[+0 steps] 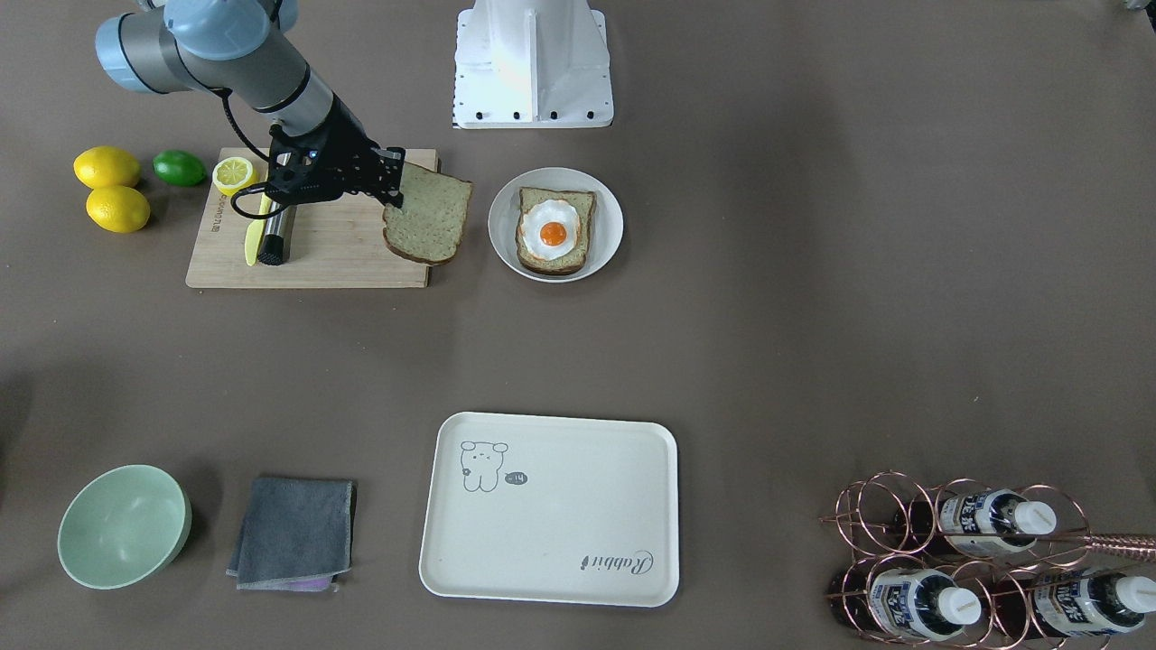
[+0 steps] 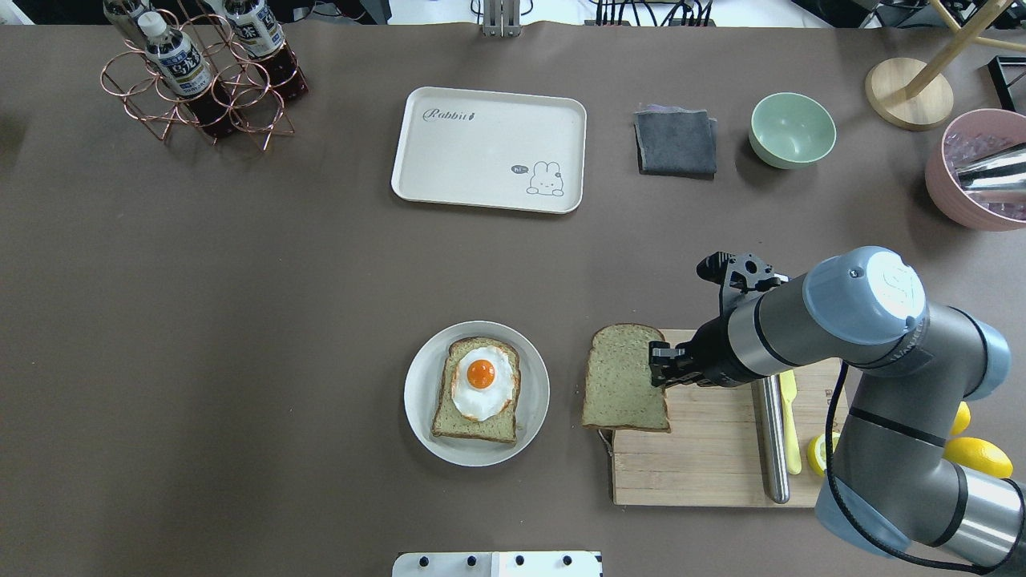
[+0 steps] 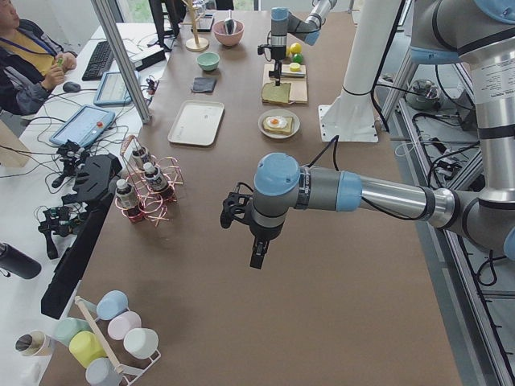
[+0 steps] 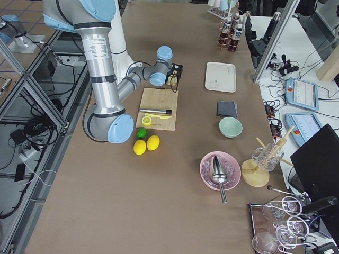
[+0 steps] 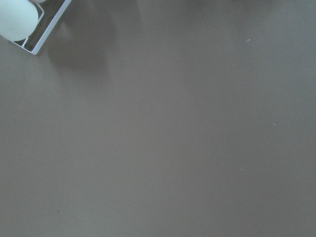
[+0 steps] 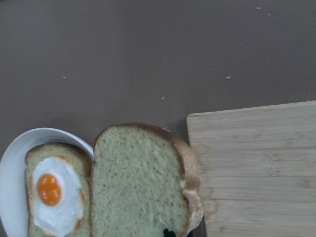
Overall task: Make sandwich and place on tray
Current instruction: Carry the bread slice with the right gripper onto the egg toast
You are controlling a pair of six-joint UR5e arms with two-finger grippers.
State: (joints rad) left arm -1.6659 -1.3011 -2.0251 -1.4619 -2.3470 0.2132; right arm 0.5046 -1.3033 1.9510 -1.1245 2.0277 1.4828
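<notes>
Front view: my right gripper (image 1: 394, 185) is clamped on the edge of the top slice (image 1: 432, 221), which overhangs the cutting board (image 1: 343, 262). Overhead: the egg-topped slice (image 2: 478, 389) sits on the white plate (image 2: 417, 401) nearby, and the tray (image 2: 481, 136) is well apart. I'd carry the slice level, square the crusts over the egg, and lower it before letting go. Left side view: left gripper (image 3: 257, 253) hovers over the table; I can't tell its state. Right wrist: the held slice lies just beside the egg slice.
</notes>
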